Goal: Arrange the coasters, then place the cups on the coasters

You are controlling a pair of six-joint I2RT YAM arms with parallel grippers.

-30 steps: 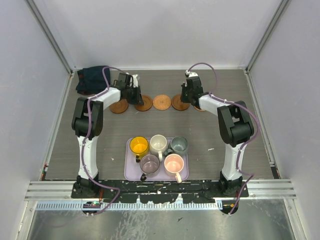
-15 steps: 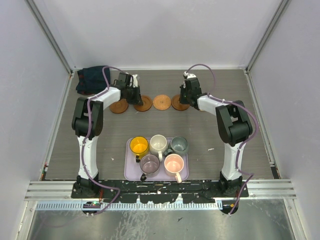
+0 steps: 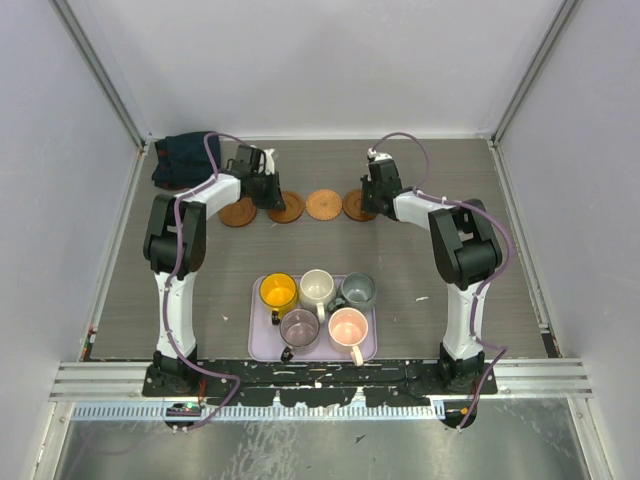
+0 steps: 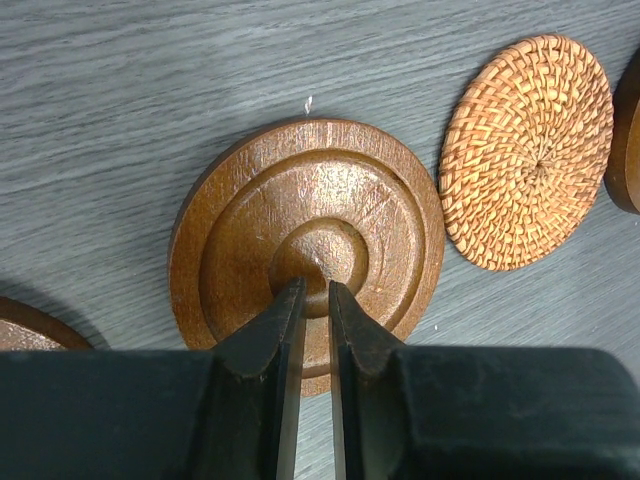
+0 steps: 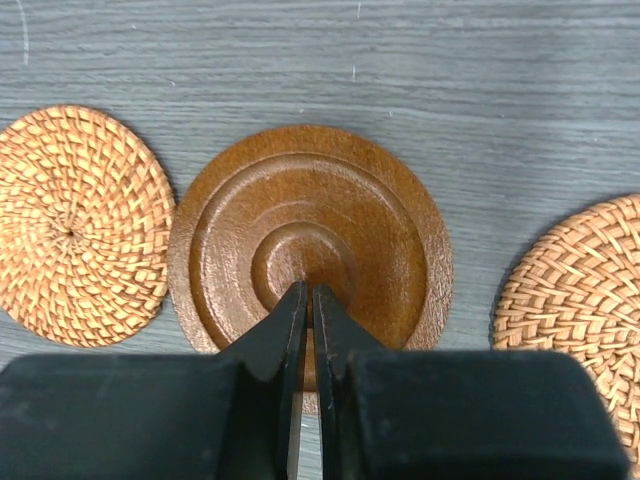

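Several coasters lie in a row at the back of the table. My left gripper (image 4: 310,290) is slightly open, its tips resting on the raised centre of a dark ringed wooden coaster (image 4: 380,220) (image 3: 287,207). My right gripper (image 5: 304,290) is shut, tips down on the centre of another ringed wooden coaster (image 5: 380,230) (image 3: 358,205). Between them lies a woven coaster (image 3: 324,204) (image 4: 527,150) (image 5: 75,225). The cups stand on a lavender tray (image 3: 262,345): yellow (image 3: 278,291), cream (image 3: 317,287), grey-green (image 3: 357,291), mauve (image 3: 299,326), pink (image 3: 348,327).
Another brown coaster (image 3: 238,212) lies at the left end of the row, and a woven coaster (image 5: 580,300) sits right of the right gripper. A dark blue cloth bundle (image 3: 185,160) fills the back left corner. Walls close the table at the sides and back.
The right arm has lowered slightly with its tips on the coaster. The left arm and the cups have stayed in place.
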